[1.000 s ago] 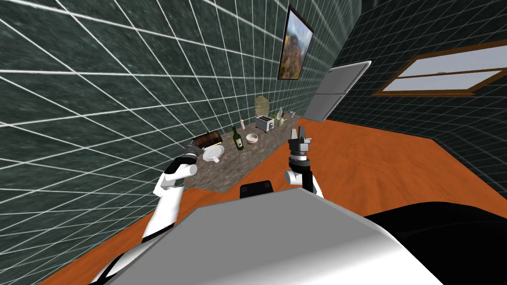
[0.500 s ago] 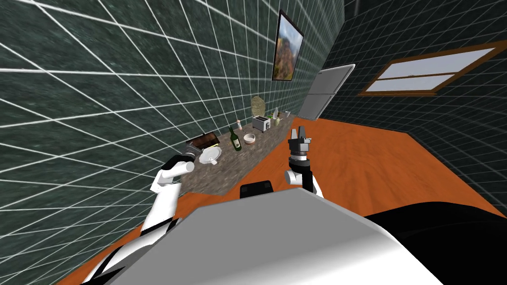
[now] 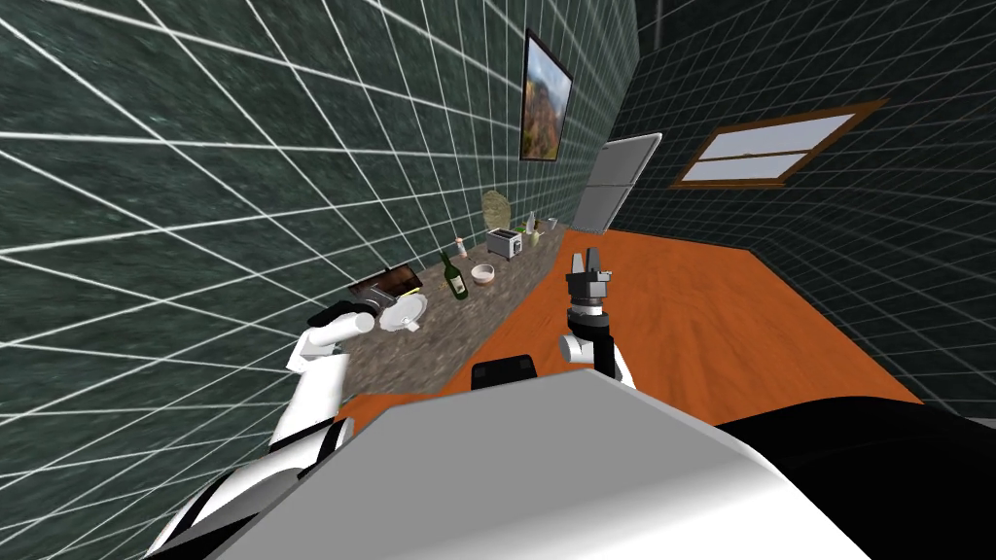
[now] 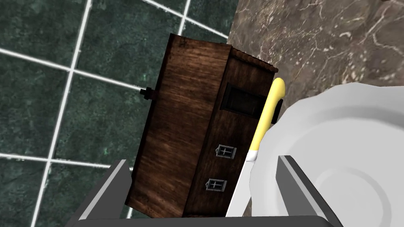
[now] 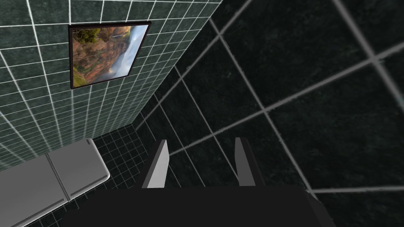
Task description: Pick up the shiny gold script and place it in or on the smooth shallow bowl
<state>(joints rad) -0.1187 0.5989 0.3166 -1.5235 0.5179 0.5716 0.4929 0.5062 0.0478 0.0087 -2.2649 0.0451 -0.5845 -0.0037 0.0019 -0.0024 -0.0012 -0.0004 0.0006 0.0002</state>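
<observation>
One dark wooden box (image 4: 185, 130), one white dish (image 4: 347, 157), one yellow-handled knife (image 4: 270, 106), one green bottle (image 3: 454, 278), one small bowl (image 3: 482, 275), one toaster (image 3: 503, 243).

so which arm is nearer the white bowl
Left. The left gripper, jaws open, hangs at the rim of the white bowl; the right gripper is up over the orange floor.

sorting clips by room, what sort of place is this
Probably a kitchen: a stone-look counter holds a toaster and a green bottle, and a grey fridge stands at its far end.
</observation>
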